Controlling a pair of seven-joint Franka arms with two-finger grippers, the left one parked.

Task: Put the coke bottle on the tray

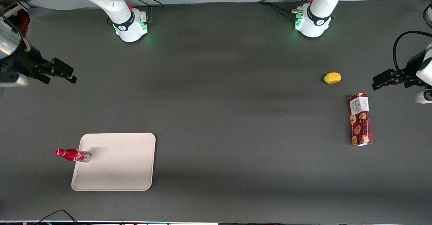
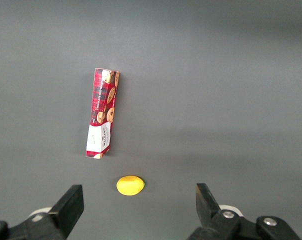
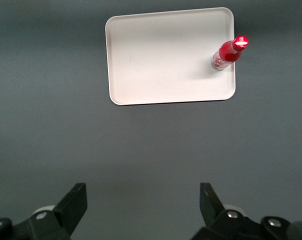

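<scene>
Standing upright on the tray (image 1: 118, 164), the coke bottle (image 1: 73, 155) has its base just inside the rim at the edge toward the working arm's end of the table, at about 9 o'clock on the tray as the front camera sees it, its cap leaning outward only through perspective. The wrist camera shows the same: the base rests on the cream surface close to 1 edge of the tray (image 3: 161, 60), the bottle (image 3: 227, 53) free of any contact.

The gripper (image 1: 57, 72) hangs well apart from the bottle, at about 12 o'clock from it and farther from the front camera, its 2 fingers (image 3: 75, 204) spread wide with nothing between them.

By my reading the placement looks done. The remaining risk is a topple: the bottle is slim, tall and parked right at the rim, so any swing of the arm across the tray's 9 o'clock edge could clip the cap and knock it off onto the table (image 1: 236, 117). A bump to the tray would do likewise.
</scene>
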